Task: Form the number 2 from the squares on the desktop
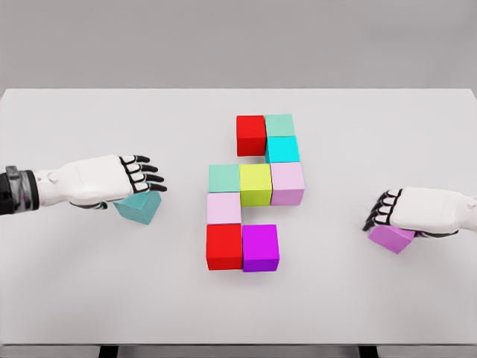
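Note:
Several coloured cubes sit packed together at the table's middle. A red cube [251,135], a mint cube [279,125] and a cyan cube [283,150] form the top. Below them a mint cube [223,178], a yellow-green cube [256,184] and a light pink cube [287,183] make a row. A pale pink cube [223,208], a second red cube [224,246] and a magenta cube [260,247] form the bottom. My left hand [138,179] lies over a teal cube [140,209], fingers stretched out past it. My right hand [384,212] grips a purple cube [390,239].
The white table [74,298] fills the view, with its front edge near the bottom of the picture. The teal and purple cubes are well apart from the central cluster, one on each side.

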`<state>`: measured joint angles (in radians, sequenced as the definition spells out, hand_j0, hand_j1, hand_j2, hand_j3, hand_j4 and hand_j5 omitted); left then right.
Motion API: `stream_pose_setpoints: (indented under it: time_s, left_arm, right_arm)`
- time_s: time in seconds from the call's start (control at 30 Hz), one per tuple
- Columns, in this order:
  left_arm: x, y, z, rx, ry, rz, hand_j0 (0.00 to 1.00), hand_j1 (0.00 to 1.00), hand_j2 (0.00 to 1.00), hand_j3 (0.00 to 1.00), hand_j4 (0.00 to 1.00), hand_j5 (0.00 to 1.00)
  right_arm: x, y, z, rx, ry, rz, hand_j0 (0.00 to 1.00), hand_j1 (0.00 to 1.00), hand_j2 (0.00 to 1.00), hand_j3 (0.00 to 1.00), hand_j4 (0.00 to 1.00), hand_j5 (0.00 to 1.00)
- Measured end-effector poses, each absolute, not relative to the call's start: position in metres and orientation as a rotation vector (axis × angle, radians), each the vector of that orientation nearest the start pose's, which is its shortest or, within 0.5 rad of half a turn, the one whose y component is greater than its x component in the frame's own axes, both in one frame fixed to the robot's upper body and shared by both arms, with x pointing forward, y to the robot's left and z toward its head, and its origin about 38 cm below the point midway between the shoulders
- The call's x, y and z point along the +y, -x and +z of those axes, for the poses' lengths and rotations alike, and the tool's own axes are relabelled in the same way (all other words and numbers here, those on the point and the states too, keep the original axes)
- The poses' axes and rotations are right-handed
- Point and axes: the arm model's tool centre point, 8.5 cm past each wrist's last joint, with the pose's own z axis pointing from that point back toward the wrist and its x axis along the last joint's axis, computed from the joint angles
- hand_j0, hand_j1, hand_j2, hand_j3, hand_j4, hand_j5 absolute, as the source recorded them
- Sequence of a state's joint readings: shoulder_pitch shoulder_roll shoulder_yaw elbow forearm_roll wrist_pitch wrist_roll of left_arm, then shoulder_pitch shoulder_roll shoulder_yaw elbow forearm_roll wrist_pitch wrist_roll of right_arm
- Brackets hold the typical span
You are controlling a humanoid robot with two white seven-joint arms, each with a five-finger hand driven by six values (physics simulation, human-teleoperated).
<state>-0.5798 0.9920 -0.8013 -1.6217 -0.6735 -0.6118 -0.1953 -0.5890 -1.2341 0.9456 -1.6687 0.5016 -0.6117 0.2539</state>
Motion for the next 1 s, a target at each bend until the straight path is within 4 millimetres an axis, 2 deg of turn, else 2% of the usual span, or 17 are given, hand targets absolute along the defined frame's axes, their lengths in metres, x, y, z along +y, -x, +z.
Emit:
stream_pose_setpoints:
  time_s: [0.47, 0.77, 1.0]
  left_arm:
    - [0.296, -0.383, 0.179, 1.745, 0.635, 2.937, 1.0, 1.0, 1.0, 1.0, 1.0, 1.0]
    - [0.294, -0.382, 0.175, 1.74, 0.619, 2.942, 1.0, 1.0, 1.0, 1.0, 1.0, 1.0]
    - [0.293, -0.382, 0.171, 1.735, 0.606, 2.951, 1.0, 1.0, 1.0, 1.0, 1.0, 1.0]
  right_arm:
    - [-0.36, -0.343, 0.193, 1.561, -0.525, -3.201, 0.65, 0.65, 0.65, 0.65, 0.65, 0.65]
    - [-0.336, -0.339, 0.203, 1.609, -0.483, -3.111, 0.65, 0.65, 0.65, 0.65, 0.65, 0.65]
    - [-0.321, -0.346, 0.211, 1.66, -0.483, -3.045, 0.65, 0.65, 0.65, 0.65, 0.65, 0.65]
